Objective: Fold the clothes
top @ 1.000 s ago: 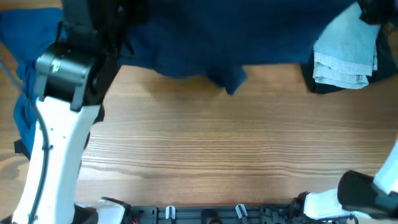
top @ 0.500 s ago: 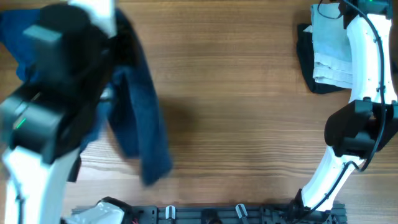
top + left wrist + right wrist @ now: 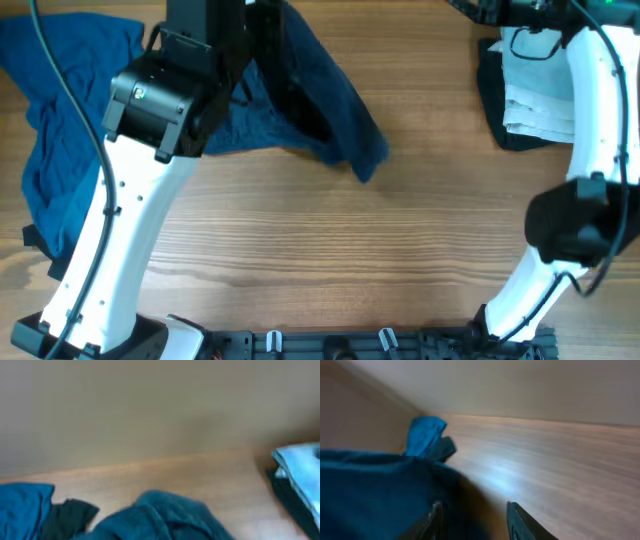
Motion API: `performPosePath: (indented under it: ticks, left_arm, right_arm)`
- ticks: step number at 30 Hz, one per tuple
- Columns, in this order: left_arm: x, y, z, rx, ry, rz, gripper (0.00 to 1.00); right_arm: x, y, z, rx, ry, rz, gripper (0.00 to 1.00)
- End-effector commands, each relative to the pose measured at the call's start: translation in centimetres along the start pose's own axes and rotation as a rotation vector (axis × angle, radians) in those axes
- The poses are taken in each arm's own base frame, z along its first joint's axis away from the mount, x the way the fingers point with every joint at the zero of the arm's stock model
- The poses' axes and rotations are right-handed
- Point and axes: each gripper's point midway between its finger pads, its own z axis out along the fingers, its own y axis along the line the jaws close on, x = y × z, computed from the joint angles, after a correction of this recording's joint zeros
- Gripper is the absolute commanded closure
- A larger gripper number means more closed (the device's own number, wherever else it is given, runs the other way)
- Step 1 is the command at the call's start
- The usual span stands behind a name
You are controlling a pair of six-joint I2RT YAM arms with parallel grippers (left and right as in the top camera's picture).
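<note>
Right gripper stood partly open near 1 o'clock beside pale folded denim; left gripper, shut, hung at navy denim shorts near 12 o'clock.

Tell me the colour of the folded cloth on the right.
The folded cloth is pale, faded blue, atop a black piece; clearest in the overhead view.

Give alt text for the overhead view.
A dark navy garment hangs over the wooden table from the left arm. A brighter blue garment lies beside it; opposite, the right arm reaches past folded pale denim on a black piece.
</note>
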Motion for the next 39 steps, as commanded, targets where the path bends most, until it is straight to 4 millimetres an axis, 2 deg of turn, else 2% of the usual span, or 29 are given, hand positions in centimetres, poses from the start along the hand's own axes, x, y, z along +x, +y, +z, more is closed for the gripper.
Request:
performPosePath:
  ticks: [1, 4, 8, 11, 14, 16, 18, 22, 24, 27, 30, 34, 39]
  left_arm:
    - [-3.5, 1.3, -1.1, -0.071, -0.136, -0.045, 0.96]
    - [-4.3, 2.6, 0.1, -0.104, -0.168, -0.067, 0.96]
    - [-3.9, 4.5, 2.4, -0.15, -0.159, -0.106, 0.96]
    - [-4.1, 6.4, 3.1, -0.183, -0.174, -0.167, 0.96]
    - [-4.7, 7.2, 3.0, -0.195, -0.2, -0.185, 0.96]
    - [-4.9, 7.2, 2.9, -0.193, -0.207, -0.186, 0.96]
    - [-4.9, 7.2, 2.8, -0.193, -0.206, -0.186, 0.96]
    - [-4.9, 7.3, 2.4, -0.194, -0.205, -0.186, 0.96]
    - [-5.2, 7.3, 1.8, -0.193, -0.215, -0.188, 0.96]
    - [-5.3, 7.3, 1.6, -0.192, -0.22, -0.189, 0.96]
    - [-5.2, 7.3, 1.6, -0.193, -0.212, -0.188, 0.96]
    - [-4.9, 7.3, 1.7, -0.195, -0.2, -0.185, 0.96]
    - [-4.2, 7.4, 1.8, -0.199, -0.173, -0.178, 0.96]
  right_arm:
    - [0.3, 8.5, -2.4, -0.097, 0.011, -0.118, 0.56]
    - [2.5, 13.4, -2.6, -0.151, 0.078, -0.141, 0.55]
    - [5.1, 18.3, -1.6, -0.229, 0.165, -0.174, 0.54]
    - [7.3, 21.7, -0.2, -0.319, 0.236, -0.179, 0.54]
    - [9.8, 24.2, 2.1, -0.377, 0.308, -0.183, 0.54]
    - [11.2, 24.1, 4.3, -0.335, 0.34, -0.152, 0.54]
    - [13.1, 23.4, 8.0, -0.294, 0.358, -0.069, 0.54]
    - [14.9, 21.6, 12.1, -0.276, 0.337, 0.115, 0.56]
    - [16.3, 19.8, 14.2, -0.207, 0.321, 0.256, 0.59]
    - [18.8, 18.1, 16.6, -0.118, 0.3, 0.478, 0.6]
    - [19.8, 16.6, 17.7, 0.022, 0.247, 0.558, 0.56]
    - [18.4, 15.1, 18.2, 0.121, 0.133, 0.569, 0.56]
    - [17.3, 12.3, 17.7, 0.22, 0.054, 0.572, 0.55]
